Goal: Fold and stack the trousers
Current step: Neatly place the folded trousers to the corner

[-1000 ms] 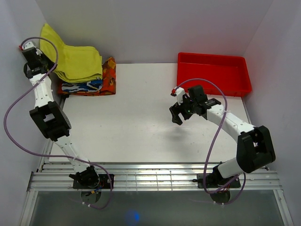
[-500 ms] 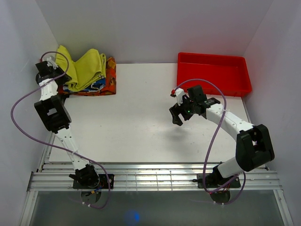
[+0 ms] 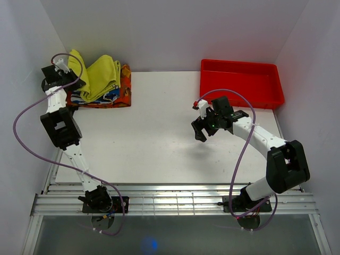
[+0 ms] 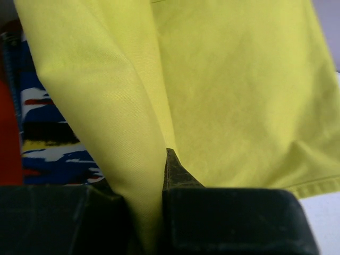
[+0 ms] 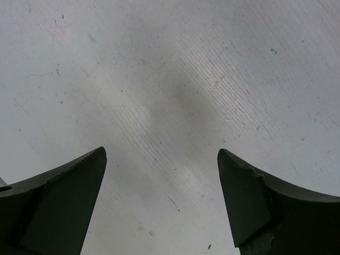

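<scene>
The yellow-green trousers [image 3: 98, 77] lie bunched on top of a folded blue, white, black and orange patterned garment [image 3: 114, 95] at the table's far left corner. My left gripper [image 3: 71, 81] is at their left edge, shut on a fold of the yellow cloth [image 4: 122, 133], which fills the left wrist view. The patterned garment shows at the left of that view [image 4: 48, 133]. My right gripper [image 3: 200, 130] is open and empty, hovering over bare table [image 5: 170, 106] right of centre.
A red tray [image 3: 241, 82] stands at the far right. White walls close in the table on the left, back and right. The left arm runs along the left wall.
The left gripper has pulled the trousers' raised left edge over to the right, so the flat spread cloth is now bunched into a narrower heap. The right arm has not moved.
</scene>
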Motion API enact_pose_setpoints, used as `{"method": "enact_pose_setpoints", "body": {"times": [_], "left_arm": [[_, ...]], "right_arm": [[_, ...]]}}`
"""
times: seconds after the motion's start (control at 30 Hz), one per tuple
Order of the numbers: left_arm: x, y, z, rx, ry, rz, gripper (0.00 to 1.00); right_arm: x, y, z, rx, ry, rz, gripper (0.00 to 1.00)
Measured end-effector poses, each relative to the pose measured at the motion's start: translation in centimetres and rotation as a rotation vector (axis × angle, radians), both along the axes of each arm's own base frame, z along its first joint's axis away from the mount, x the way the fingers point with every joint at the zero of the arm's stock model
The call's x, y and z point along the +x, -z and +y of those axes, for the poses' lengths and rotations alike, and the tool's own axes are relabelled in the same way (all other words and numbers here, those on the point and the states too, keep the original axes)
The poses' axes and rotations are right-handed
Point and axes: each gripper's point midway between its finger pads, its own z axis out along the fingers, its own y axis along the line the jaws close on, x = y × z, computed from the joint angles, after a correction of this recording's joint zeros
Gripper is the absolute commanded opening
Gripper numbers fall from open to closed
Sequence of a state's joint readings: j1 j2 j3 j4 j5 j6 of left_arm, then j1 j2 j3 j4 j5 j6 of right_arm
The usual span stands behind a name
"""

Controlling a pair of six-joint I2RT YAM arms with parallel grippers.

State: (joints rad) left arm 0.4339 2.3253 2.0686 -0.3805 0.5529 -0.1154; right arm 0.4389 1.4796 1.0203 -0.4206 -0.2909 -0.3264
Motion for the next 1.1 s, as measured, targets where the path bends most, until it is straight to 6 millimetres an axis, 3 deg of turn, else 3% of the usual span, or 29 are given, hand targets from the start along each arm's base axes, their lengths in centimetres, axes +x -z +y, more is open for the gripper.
{"method": "enact_pose_setpoints", "body": {"times": [0.13,0.27,0.37,0.4,0.43,0.5,0.63,0.77,0.83,0.93,1.0,1.1], "left_arm": [[0.2,-1.2,-1.3,-0.034,0.049,-0.034,0.02],[0.0,-0.9,-0.5,-0.019,0.001,-0.012,0.09],[-0.7,-0.2,1.7,0.023,-0.086,0.028,0.44],[-0.9,0.0,2.4,0.04,-0.114,0.042,0.67],[-1.2,0.1,3.2,0.066,-0.135,0.053,0.81],[-1.8,0.3,4.6,0.106,-0.171,0.082,0.97],[-2.9,-0.3,5.5,0.174,-0.171,0.111,0.98],[-3.3,-4.0,4.7,0.263,-0.131,0.061,0.98],[-3.2,-7.1,3.4,0.323,-0.104,0.01,0.98],[-2.5,-11.8,-1.2,0.386,-0.031,-0.085,0.98],[-1.7,-14.5,-6.1,0.409,0.044,-0.16,0.98],[-0.5,-15.8,-13.4,0.413,0.15,-0.223,0.98]], "right_arm": [[0.0,0.0,0.0,-0.002,0.002,-0.001,0.9],[0.1,0.0,-0.3,-0.013,0.004,-0.013,0.9],[0.2,-0.4,-0.5,-0.02,0.002,-0.034,0.9],[0.2,-0.5,-0.5,-0.02,0.001,-0.039,0.9],[0.2,-0.6,-0.6,-0.02,0.0,-0.041,0.9],[0.2,-0.6,-0.6,-0.021,0.0,-0.043,0.9],[0.0,-0.4,-0.7,-0.024,0.0,-0.04,0.9],[-0.3,-0.3,-0.8,-0.025,-0.002,-0.037,0.9],[-0.4,-0.2,-0.9,-0.027,-0.002,-0.035,0.9],[-0.5,0.0,-0.9,-0.03,-0.004,-0.031,0.9],[-0.5,0.0,-0.9,-0.03,-0.004,-0.032,0.9],[-0.5,0.0,-0.9,-0.03,-0.004,-0.031,0.9]]}}
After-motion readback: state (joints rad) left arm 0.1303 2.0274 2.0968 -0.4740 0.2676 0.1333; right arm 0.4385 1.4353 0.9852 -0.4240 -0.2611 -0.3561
